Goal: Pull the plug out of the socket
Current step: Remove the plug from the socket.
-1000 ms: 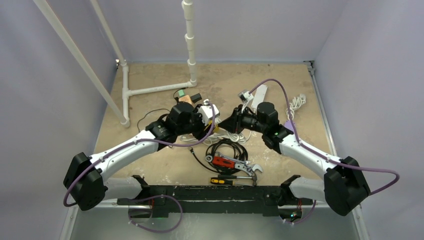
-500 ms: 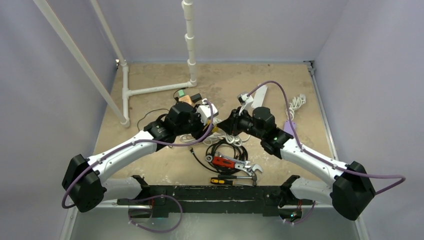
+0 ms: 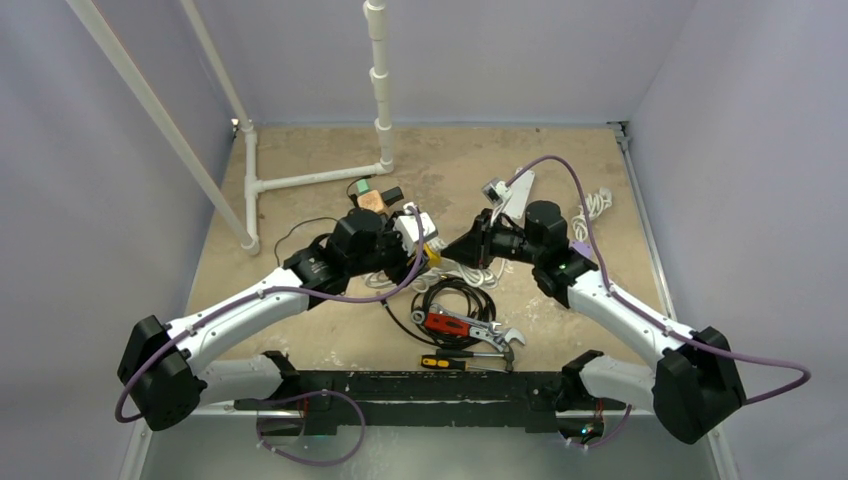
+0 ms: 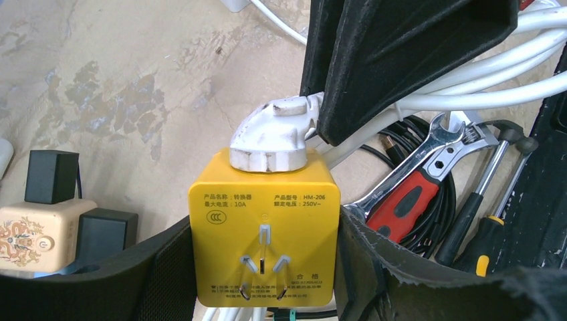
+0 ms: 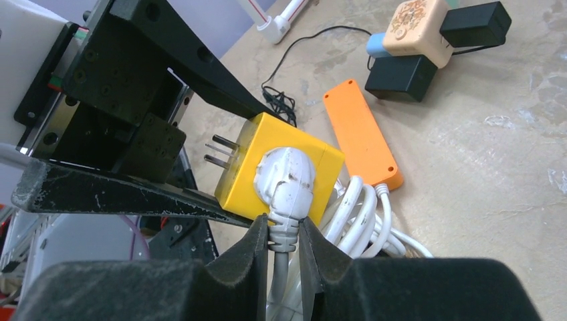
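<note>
A yellow cube socket (image 4: 264,221) sits between the pads of my left gripper (image 4: 264,267), which is shut on its two sides. Its metal prongs face the left wrist camera. A worn white plug (image 5: 287,180) is seated in the socket's (image 5: 251,160) far face. My right gripper (image 5: 284,237) is shut on the ribbed grey neck of the plug, just below its head. In the top view both grippers meet at mid-table, left (image 3: 425,250) and right (image 3: 452,250), with the socket (image 3: 432,257) between them.
White cable coils (image 5: 361,214) hang under the plug. An orange power strip (image 5: 361,134) and a beige adapter with black blocks (image 5: 418,23) lie beyond. A red-handled wrench (image 3: 445,322), a screwdriver (image 3: 445,361) and black cable (image 3: 455,295) lie near the front. White pipes (image 3: 300,180) stand at back left.
The right gripper has closed a little tighter on the plug's neck, and its arm has shifted slightly. The left gripper holds the socket as before, a touch further right.
</note>
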`<state>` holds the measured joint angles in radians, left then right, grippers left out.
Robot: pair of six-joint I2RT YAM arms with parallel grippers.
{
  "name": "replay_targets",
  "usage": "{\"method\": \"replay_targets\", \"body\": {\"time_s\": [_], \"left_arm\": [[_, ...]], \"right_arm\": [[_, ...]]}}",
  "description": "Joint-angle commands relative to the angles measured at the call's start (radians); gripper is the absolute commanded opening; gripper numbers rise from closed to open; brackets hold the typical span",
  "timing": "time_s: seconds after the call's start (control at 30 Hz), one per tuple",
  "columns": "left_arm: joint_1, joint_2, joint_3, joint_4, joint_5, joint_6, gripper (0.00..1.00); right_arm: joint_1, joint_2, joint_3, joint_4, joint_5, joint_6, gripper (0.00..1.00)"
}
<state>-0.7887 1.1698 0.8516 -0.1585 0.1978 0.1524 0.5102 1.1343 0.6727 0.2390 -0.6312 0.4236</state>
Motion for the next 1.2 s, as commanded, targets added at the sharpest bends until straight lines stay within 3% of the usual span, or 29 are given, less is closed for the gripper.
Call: {"method": "replay_targets", "body": {"time_s": [0.0, 0.23, 0.4, 0.67, 0.87, 1.03, 1.17], "left_arm": [[-0.003, -0.007, 0.013, 0.001, -0.049, 0.005, 0.00], [0.001, 0.019, 0.028, -0.016, -0.147, -0.023, 0.00], [0.028, 0.021, 0.032, -0.013, -0.131, -0.038, 0.00], [0.036, 0.026, 0.031, -0.011, -0.093, -0.028, 0.00], [0.037, 0.001, 0.007, 0.001, -0.008, 0.016, 0.00], [0.036, -0.022, -0.008, 0.005, 0.047, 0.040, 0.00], [0.034, 0.007, 0.003, -0.013, 0.113, 0.050, 0.00]], "right_arm": [[-0.021, 0.001, 0.031, 0.084, -0.047, -0.045, 0.00], [0.042, -0.068, 0.006, 0.105, 0.100, 0.041, 0.00], [0.174, -0.102, 0.018, 0.067, 0.321, 0.089, 0.00], [0.228, -0.098, 0.021, 0.046, 0.442, 0.102, 0.00], [0.194, -0.089, 0.047, 0.030, 0.376, 0.062, 0.00], [0.012, -0.103, -0.019, 0.095, 0.123, 0.026, 0.00], [-0.018, -0.072, -0.031, 0.097, 0.045, -0.032, 0.00]]}}
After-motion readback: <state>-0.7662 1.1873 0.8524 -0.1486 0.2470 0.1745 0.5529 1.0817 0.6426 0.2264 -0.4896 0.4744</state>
